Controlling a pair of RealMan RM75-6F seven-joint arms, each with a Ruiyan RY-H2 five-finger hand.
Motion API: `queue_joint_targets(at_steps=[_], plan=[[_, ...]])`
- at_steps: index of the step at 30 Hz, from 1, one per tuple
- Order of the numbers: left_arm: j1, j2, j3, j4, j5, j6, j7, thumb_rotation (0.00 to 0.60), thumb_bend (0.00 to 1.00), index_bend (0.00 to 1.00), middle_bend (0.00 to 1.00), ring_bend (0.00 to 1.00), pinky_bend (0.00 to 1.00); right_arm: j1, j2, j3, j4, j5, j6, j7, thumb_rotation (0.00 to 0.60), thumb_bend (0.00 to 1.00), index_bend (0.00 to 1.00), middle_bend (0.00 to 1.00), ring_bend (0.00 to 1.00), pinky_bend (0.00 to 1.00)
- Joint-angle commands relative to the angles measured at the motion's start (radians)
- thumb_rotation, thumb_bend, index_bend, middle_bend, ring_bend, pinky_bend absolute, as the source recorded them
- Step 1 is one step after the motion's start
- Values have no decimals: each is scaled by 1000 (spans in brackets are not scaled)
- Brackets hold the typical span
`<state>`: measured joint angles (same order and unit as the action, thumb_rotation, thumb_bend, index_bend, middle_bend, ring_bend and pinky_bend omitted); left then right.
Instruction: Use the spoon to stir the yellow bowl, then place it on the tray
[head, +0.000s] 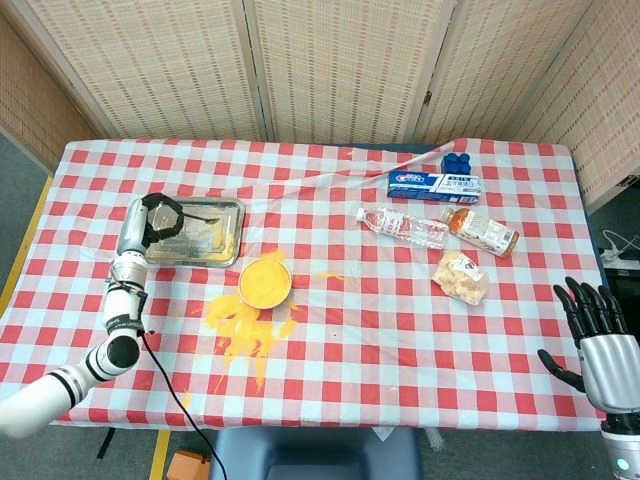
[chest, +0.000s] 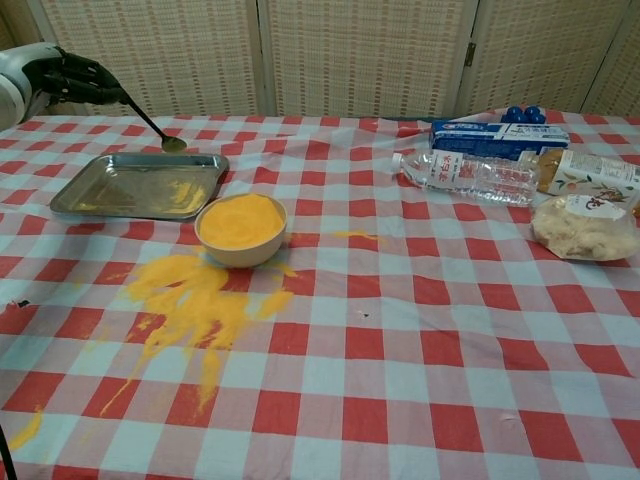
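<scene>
The yellow bowl (head: 265, 283) (chest: 240, 228), full of yellow powder, stands just right of the metal tray (head: 226, 243) (chest: 90, 186). My left hand (head: 160, 215) (chest: 70, 78) grips a dark spoon (head: 203, 217) (chest: 153, 127) by its handle and holds it in the air over the tray. The spoon's bowl hangs above the tray's far edge. My right hand (head: 596, 335) is far off at the table's right edge, fingers spread, holding nothing; the chest view does not show it.
Spilled yellow powder (head: 247, 330) (chest: 195, 300) lies on the checked cloth in front of the bowl. At the back right lie a water bottle (chest: 465, 177), a toothpaste box (chest: 498, 138), a juice bottle (chest: 588, 173) and a snack bag (chest: 585, 226).
</scene>
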<state>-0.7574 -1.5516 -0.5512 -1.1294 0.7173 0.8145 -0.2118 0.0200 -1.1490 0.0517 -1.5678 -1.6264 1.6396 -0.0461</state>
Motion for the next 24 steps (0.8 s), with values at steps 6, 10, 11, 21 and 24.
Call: queue_joint_targets(at_steps=[6,10,11,21,24], plan=[[-137,-178,1,505,1,-220,-96,600,734,879,419,127,62,2,-7,5,-1,9,-9,-10,600,109,0,0,0,0],[-157,-218,2,604,30,-253,-135,600,712,872,419,127,62,3,-6,7,2,13,-10,-6,600,109,0,0,0,0],[-161,-226,3,624,39,-259,-147,600,708,861,419,127,62,3,-6,8,3,16,-12,-6,600,109,0,0,0,0],[-164,-266,29,694,115,-298,-193,600,610,543,293,61,55,4,-10,9,4,11,-9,-5,600,108,0,0,0,0],[-159,-256,34,685,128,-306,-195,600,574,265,204,10,47,3,-10,9,5,11,-8,-3,600,108,0,0,0,0]])
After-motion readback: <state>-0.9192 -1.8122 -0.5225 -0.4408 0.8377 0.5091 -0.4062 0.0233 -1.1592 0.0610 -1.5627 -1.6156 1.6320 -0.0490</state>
